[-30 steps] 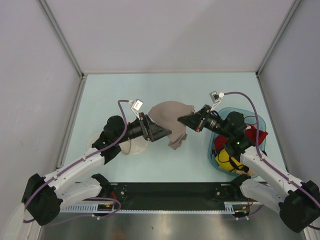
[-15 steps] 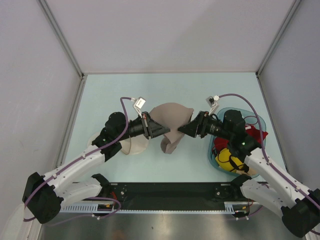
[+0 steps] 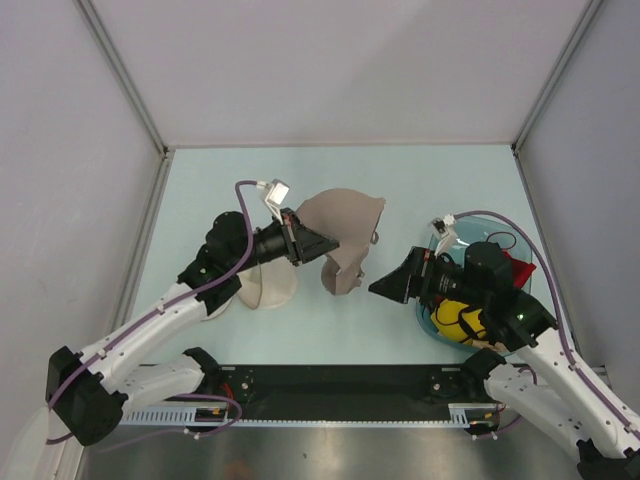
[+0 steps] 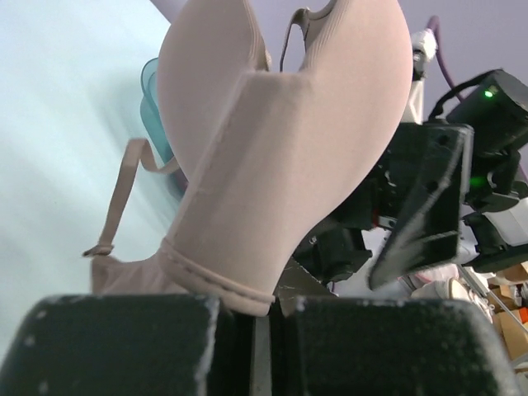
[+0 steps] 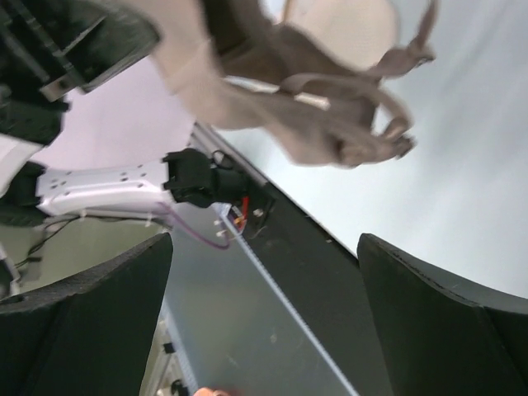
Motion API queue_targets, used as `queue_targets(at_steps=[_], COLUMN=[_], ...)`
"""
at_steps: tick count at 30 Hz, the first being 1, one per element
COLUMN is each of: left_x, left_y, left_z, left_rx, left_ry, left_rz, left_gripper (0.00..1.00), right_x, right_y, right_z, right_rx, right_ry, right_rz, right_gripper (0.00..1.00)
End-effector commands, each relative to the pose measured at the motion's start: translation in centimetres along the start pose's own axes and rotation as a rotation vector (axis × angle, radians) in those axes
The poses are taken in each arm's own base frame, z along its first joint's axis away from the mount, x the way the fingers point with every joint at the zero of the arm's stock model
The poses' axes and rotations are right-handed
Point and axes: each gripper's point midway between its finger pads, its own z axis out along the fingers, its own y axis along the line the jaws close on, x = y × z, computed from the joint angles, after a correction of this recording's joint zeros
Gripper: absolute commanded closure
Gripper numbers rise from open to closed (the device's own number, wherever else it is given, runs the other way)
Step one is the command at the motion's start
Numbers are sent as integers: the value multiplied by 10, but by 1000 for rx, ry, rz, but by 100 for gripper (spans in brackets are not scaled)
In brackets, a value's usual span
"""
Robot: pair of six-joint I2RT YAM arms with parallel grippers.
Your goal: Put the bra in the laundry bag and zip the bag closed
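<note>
The left gripper is clenched on the bra, which hangs above mid-table. The right gripper sits apart, jaws spread and empty. The bag lies just left of the bra, lower down. I'd have the right hold its rim open, then lower the bra slowly.

left claw gripping bra; right claw spread

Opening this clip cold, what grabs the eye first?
A taupe bra is held up over the middle of the pale table, pinched at its edge by the left gripper. The right gripper points at it from the right, open, empty and apart from the fabric. Behind that arm, a teal basket holds a red garment and a yellow-and-black garment.
</note>
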Motion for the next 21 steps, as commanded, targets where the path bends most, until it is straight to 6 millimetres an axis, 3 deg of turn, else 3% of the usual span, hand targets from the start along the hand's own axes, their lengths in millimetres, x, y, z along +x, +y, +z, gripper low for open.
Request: queue_targets(at_steps=[1,3,5,6,7,10,14,21], left_x=[-23,-24,-25,-26,-27,-25,-20,-10], left_y=[-22,-26,-31,-33,-36,-40,-43,-48], left_z=[4,5,5,6,5,6,3,-3], left_rx=[75,98,126,136,155,185,214,259], left_ry=[-52,-56,-70,-73,-80,-75,-68,-52], left_rz=[35,8,-2,-22,-24,-52,-102,-167], left_gripper=[100,100,100,100,100,100,100,100], right_x=[4,9,-3,-1,-5,-13,-24,-36], right_y=[33,41,58,57,76,88,96,102], right_z=[1,7,12,17,16,25,39,44], right_rx=[-151,-193,-264,-270,-344,-365,-383,-411], right_ry=[15,22,-45,-53,-81,-130,-183,-253], right_rz=[37,81,120,140,122,127,160,128], right_gripper=[0,0,0,0,0,0,0,0])
